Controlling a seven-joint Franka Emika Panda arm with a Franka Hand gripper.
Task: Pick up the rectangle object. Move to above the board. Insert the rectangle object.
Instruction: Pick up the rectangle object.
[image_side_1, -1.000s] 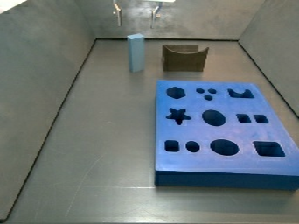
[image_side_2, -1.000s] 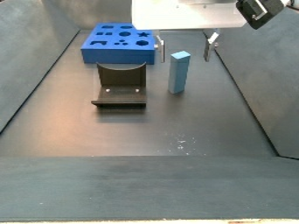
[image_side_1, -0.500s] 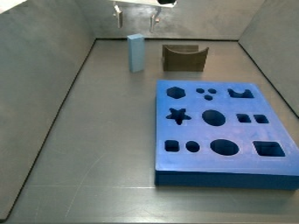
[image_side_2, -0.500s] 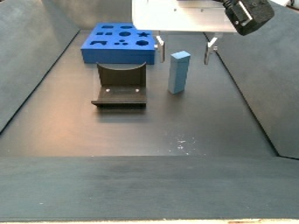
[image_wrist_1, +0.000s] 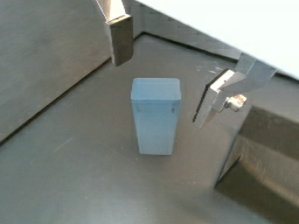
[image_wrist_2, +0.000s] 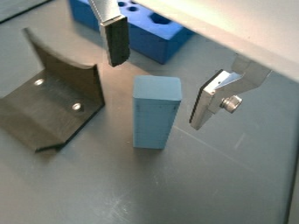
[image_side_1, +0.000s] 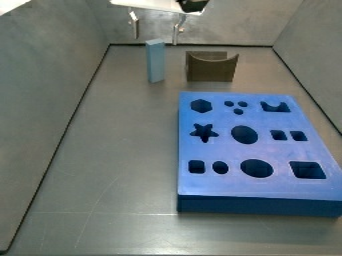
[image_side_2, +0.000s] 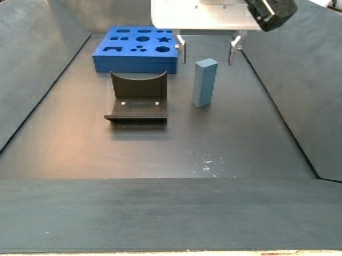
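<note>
Dark grey floor between grey walls. The rectangle object (image_wrist_1: 155, 114) stands upright at centre frame; the gripper (image_wrist_1: 166, 73) has come down since a moment ago, fingers (image_wrist_1: 121, 37) spread wide, probably straddling it untouched. Holder (image_wrist_2: 52, 98) sits just beside; the board (image_side_2: 135, 46) lies upper left, beyond.

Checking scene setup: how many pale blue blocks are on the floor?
1. The rectangle object stands upright on the floor beside the fixture, away from the board. The open tool hovers above it, not touching. No others visible.
</note>
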